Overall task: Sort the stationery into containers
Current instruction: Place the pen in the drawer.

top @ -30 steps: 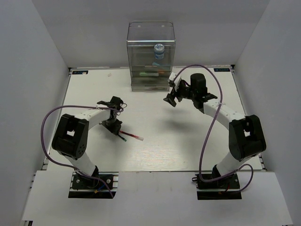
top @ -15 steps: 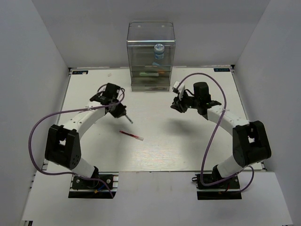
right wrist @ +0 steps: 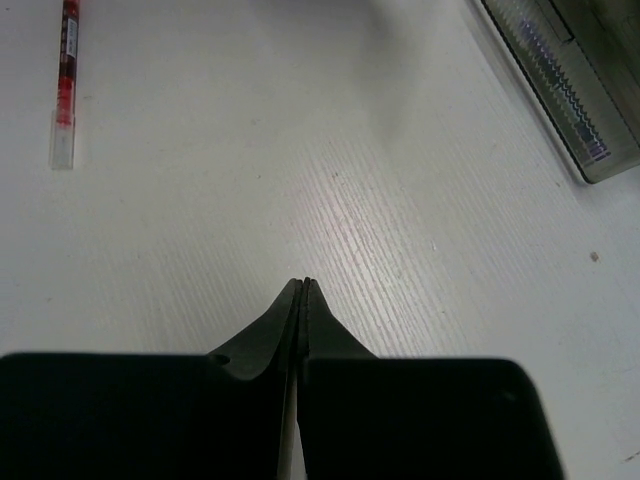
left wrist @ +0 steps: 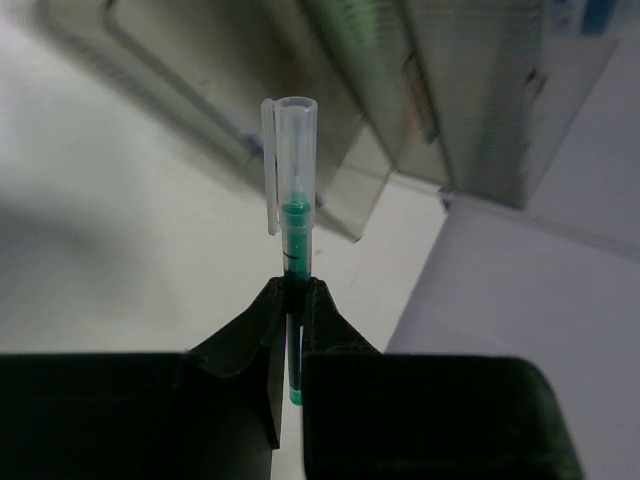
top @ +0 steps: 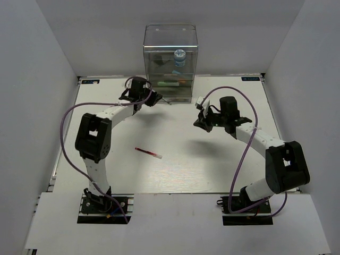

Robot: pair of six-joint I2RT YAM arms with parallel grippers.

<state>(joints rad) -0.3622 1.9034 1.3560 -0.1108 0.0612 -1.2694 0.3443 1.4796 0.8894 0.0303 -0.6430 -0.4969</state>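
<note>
Nearest the arm bases, a red pen is lying loose on the desk, and neither arm is touching it. It is the one piece of stationery visibly waiting outside the cabinet. Farther out, the right gripper is hovering over bare desk with its jaws pressed together on nothing, so it is adding nothing to the sort at this instant. Beyond it, on the other side, the left gripper is pinching a green-tipped pen by its lower barrel (the clear cap is pointing away from the fingers). It is holding the pen just beside the front of the clear cabinet, near the lower left corner, and the pen is not yet inside any level. Farthest away, the cabinet is already housing a blue-white roll on an upper level. On a lower level are what seem to be green and orange items, though the overhead view is too small to name them. Judged from this, the sort is running well past its middle: one pen is being delivered, and one is waiting on the desk.
</note>
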